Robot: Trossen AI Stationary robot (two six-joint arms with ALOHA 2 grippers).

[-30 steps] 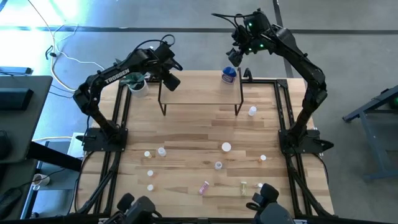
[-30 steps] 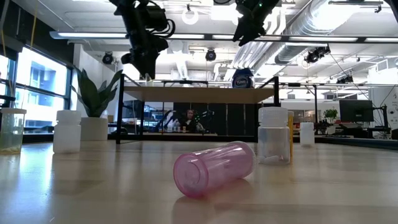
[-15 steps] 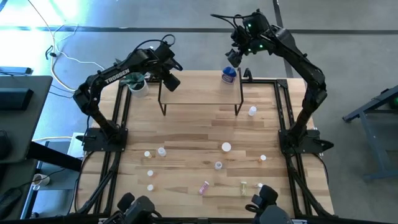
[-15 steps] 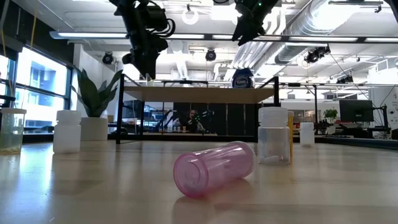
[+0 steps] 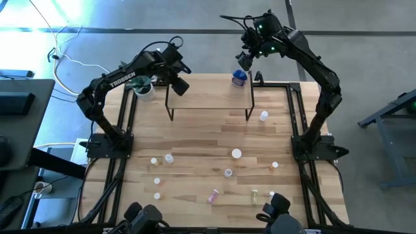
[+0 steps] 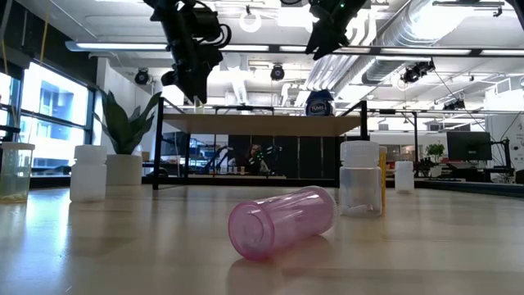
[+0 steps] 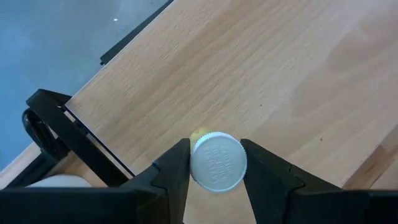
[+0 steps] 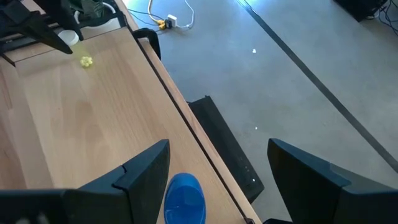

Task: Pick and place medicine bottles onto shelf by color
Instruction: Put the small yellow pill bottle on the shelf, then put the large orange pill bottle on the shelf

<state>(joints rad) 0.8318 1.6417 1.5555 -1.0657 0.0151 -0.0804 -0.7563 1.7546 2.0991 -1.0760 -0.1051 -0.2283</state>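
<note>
While my left hand (image 7: 214, 165) hangs over the shelf (image 7: 261, 81), it pinches a white-capped bottle (image 7: 217, 162). My right hand (image 8: 217, 171) gapes wide above the blue bottle (image 8: 185, 197), touching nothing.

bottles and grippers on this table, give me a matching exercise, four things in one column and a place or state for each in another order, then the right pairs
Things
1. blue bottle
2. pink bottle
3. white-capped bottle
4. right gripper

Places or states
A. lying on its side on the table, near the front edge
B. open, above the shelf's right end
C. standing on the shelf, at its right end
D. held between the fingers of the left gripper, over the shelf's left end

Pairs: 1-C, 2-A, 3-D, 4-B
</note>
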